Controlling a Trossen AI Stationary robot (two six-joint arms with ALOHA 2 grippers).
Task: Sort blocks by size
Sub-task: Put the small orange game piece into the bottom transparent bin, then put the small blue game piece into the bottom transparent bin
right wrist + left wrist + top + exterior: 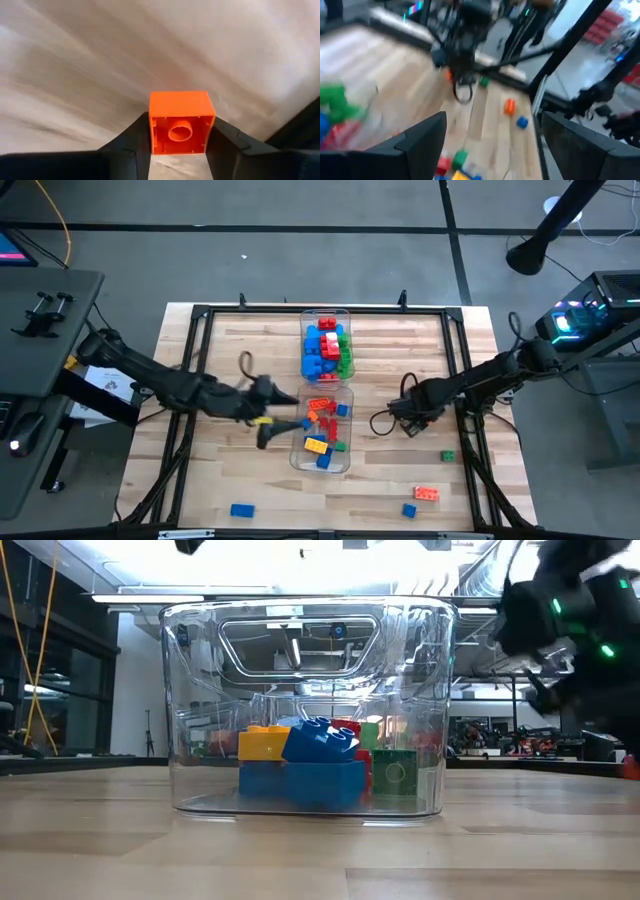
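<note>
Nearby, 2 clear bins between arms, right end effector clamped on orange block, left end effector apart

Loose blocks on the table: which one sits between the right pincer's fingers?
The small orange block, hollow underside facing the wrist camera, flanked by both fingers of the right pincer. The other orange block lies untouched near the table's front edge.

Far bin: table centre toward 12 o'clock, filled with blocks.
Near bin: touching the far bin on its 6 o'clock side, holding blocks.
Left gripper: at 9 o'clock of the near bin, just beside its wall.
Right gripper: at 3 o'clock of the near bin, apart from it, with a small block between its fingers.
Loose blocks: scattered along the 6 o'clock edge, between 4 and 7 o'clock.
</note>
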